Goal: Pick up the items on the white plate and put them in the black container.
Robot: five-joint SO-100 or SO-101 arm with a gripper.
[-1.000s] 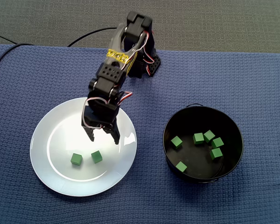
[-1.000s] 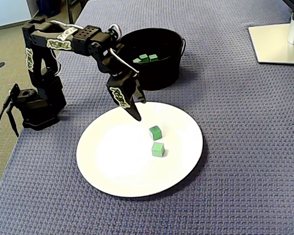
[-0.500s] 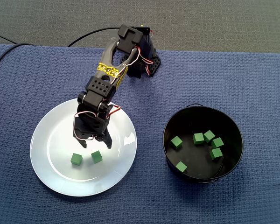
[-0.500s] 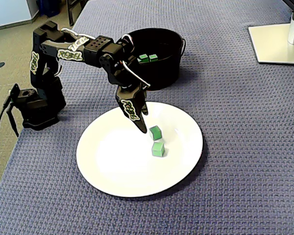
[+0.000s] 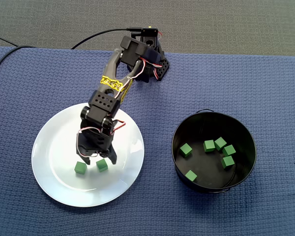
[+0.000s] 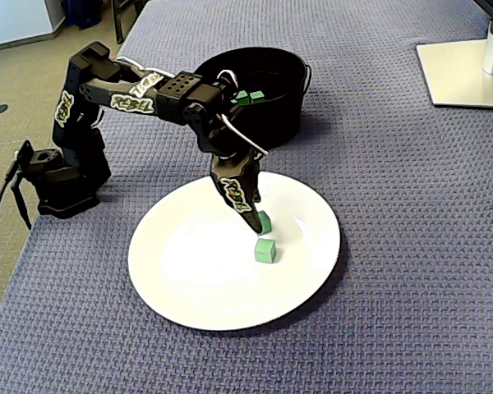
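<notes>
I worry most about slip.

Mat (image 5: pixel 236 88) looks grippy, so plate (image 5: pixel 44 142) should hold. If I press down off-centre, though, its rim could tip.

Gripper (image 5: pixel 99 160) is low over plate, jaws apart, straddling right cube (image 5: pixel 102 165), not clamped. A skewed close could spin that cube or knock it into left cube (image 5: pixel 79 168), near beside it.

Two cubes left on plate, six in tub (image 5: pixel 250 142).

- Mat: blue, coarse weave.
- Plate: round, white, glossy, shallow.
- Tub: round, black, steep wall.
- Cubes: small, green, sharp-edged, smooth faces. I expect little friction.
</notes>
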